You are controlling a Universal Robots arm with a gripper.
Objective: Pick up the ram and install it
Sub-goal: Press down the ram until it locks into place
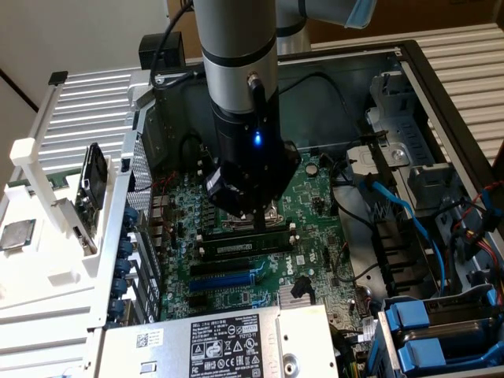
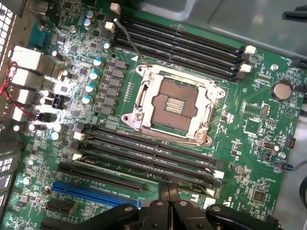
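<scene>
Exterior view: the Universal Robots arm reaches down into an open computer case [image 1: 441, 71], its gripper [image 1: 260, 223] poised low over the green motherboard [image 1: 315, 197]. The fingers are pressed together, tips just above or touching the ram [image 1: 244, 246], a long thin stick with a pale label that lies seated lengthwise in the memory slots just below the processor socket [image 1: 252, 216]. Whether the tips actually press on the stick cannot be told from here. A blue expansion slot [image 1: 224, 279] runs parallel on the near side of the ram, and a labelled power supply [image 1: 213, 342] sits at the near edge of the case. To the exterior view's left, a white rack [image 1: 47, 236] holds a square silver processor chip [image 1: 17, 235]. Blue cables [image 1: 409, 220] trail across the drive bay on the exterior view's right.

In the wrist view, the closed black fingers [image 2: 168, 191] come together as a narrow pair right at the bank of black memory slots [image 2: 144, 155] beside the empty processor socket [image 2: 172, 103]. A second bank of memory slots [image 2: 182, 45] lies on the socket's far side, and a coin cell battery [image 2: 281, 89] sits near the board's edge.
</scene>
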